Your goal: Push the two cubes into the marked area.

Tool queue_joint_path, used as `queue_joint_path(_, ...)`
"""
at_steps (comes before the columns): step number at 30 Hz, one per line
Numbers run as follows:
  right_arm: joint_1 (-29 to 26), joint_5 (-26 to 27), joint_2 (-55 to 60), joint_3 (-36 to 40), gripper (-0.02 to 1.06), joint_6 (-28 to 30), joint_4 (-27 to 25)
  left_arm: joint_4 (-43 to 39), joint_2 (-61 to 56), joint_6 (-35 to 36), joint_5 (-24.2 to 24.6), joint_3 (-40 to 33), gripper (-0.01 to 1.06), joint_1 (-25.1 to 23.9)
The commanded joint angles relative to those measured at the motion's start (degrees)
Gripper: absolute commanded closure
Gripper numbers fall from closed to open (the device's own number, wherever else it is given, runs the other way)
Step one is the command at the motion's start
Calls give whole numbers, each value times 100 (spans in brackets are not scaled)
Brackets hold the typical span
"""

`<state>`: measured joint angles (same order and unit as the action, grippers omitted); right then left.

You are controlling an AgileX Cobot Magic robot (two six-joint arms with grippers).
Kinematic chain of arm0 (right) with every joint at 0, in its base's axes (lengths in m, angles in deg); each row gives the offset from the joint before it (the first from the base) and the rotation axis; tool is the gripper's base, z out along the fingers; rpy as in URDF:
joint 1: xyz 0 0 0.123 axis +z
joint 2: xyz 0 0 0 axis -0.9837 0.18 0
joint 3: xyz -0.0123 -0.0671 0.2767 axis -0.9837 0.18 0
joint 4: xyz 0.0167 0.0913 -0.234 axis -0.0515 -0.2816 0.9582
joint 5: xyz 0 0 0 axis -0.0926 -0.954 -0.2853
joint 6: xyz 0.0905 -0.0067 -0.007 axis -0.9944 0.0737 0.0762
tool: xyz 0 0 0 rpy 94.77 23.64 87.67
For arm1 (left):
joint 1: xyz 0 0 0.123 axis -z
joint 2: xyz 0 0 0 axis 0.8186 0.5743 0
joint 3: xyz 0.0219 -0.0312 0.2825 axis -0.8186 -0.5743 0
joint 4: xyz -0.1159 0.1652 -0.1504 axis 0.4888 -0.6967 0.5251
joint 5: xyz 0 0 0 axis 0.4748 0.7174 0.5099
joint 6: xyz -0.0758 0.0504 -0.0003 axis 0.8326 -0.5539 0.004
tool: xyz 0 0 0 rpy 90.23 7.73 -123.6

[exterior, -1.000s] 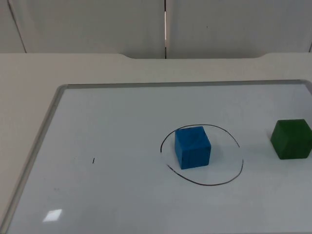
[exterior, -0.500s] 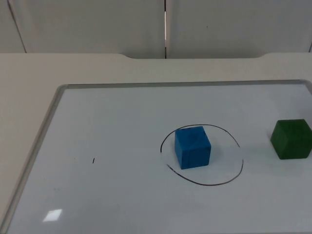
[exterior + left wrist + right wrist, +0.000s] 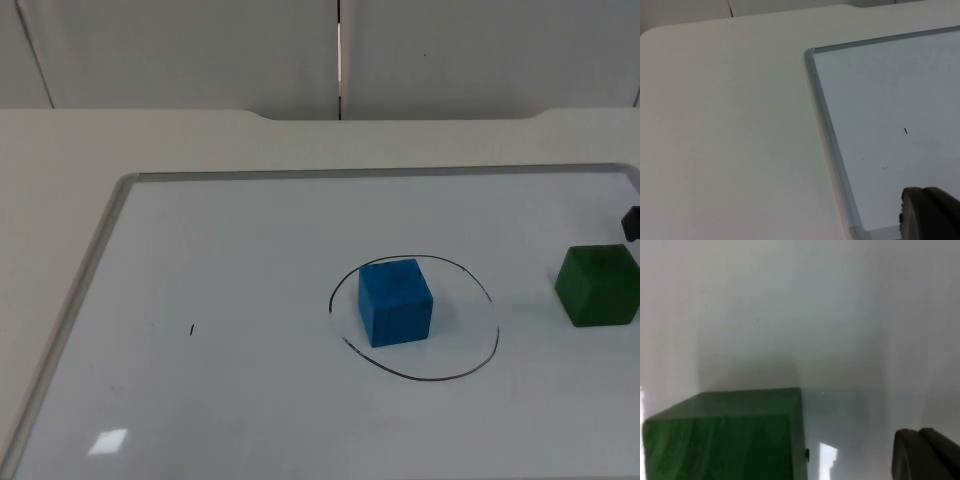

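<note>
The right gripper is just entering at the whiteboard's right edge, close behind the green cube; its fingers are closed, and they hold nothing. The left gripper waits near the whiteboard's left edge over the table, its fingers also closed. The blue cube already sits inside the drawn circle, so half looks done; the green cube remains outside, near the right edge
</note>
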<state>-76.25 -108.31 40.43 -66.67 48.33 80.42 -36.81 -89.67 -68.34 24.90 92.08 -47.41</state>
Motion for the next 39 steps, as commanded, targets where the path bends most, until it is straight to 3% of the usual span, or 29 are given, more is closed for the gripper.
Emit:
queue_joint_path(1,7,-11,-3,-25,104,2,-66,-42,-23,45,-59,-31,105,-19)
queue_joint_path(12,583,474,-3,-25,104,51,-135,-42,-23,45,-59,-31,105,-19)
queue_joint_path(39,729,156,-3,-25,104,6,-465,-42,-23,45,-59,-31,105,-19)
